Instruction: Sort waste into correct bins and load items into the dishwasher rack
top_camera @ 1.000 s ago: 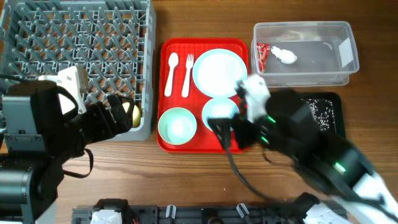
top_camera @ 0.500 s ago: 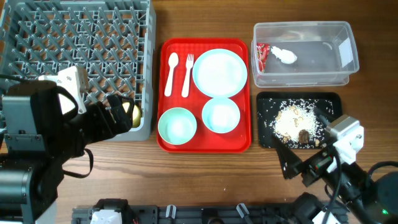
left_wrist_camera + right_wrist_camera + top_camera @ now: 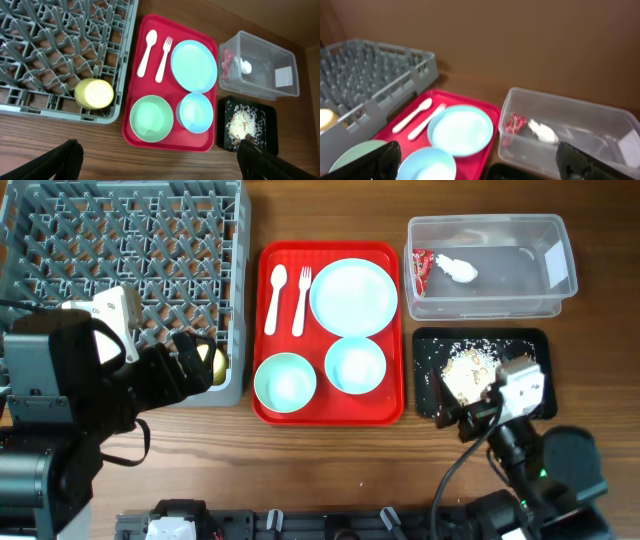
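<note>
The light blue round plate lies on the red serving tray; the yellow-green cup stands in the grey pegged plastic rack left of it. Left gripper and right gripper gape wide, empty.

My left arm and right arm are chunky matte black, white block by each wrist, black cable looping off the right one.

Wood-grain table; plain brown wall behind; even light.
</note>
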Motion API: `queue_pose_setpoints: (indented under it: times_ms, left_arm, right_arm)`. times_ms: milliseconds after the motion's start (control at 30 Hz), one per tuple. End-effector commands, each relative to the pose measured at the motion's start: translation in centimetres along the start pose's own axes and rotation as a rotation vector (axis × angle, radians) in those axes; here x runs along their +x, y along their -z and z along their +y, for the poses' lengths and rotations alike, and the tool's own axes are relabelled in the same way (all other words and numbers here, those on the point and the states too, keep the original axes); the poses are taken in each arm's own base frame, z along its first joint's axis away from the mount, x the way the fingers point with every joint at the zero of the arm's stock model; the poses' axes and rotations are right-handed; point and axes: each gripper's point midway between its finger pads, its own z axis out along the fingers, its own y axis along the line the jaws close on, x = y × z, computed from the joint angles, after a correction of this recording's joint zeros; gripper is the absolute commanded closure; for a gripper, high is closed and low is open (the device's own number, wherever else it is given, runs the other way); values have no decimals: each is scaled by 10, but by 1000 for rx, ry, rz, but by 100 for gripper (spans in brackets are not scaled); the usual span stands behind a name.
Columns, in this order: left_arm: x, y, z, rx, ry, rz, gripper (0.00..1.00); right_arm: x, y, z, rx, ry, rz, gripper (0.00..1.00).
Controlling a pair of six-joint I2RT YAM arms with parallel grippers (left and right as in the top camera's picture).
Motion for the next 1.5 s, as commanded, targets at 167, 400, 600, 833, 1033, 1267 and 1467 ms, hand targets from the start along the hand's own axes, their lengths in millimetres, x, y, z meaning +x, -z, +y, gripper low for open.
queue_pose_setpoints:
  times_ms: [167, 400, 600, 833, 1033, 1267, 1467]
  left_arm:
    - [-1, 2, -4, 19, -19, -4, 0]
    - [-1, 2, -4, 19, -19, -4, 0]
    - [-1, 2, -4, 19, -19, -4, 0]
    - [-1, 2, -4, 19, -19, -4, 0]
    - [-1, 2, -4, 19, -19, -4, 0]
    - [-1, 2, -4, 19, -19, -4, 0]
    - [-1, 2, -4, 19, -19, -4, 0]
  right_arm:
    - [70, -4, -1, 1, 5, -39, 0]
    - [91, -25, -2, 8, 8, -100, 0]
    - [97, -34, -2, 10, 12, -166, 0]
    - [97, -34, -2, 10, 11, -165, 0]
    - [98, -34, -2, 11, 11, -164, 0]
    - [98, -34, -2, 10, 12, -165, 0]
    - [98, -34, -2, 10, 12, -165, 0]
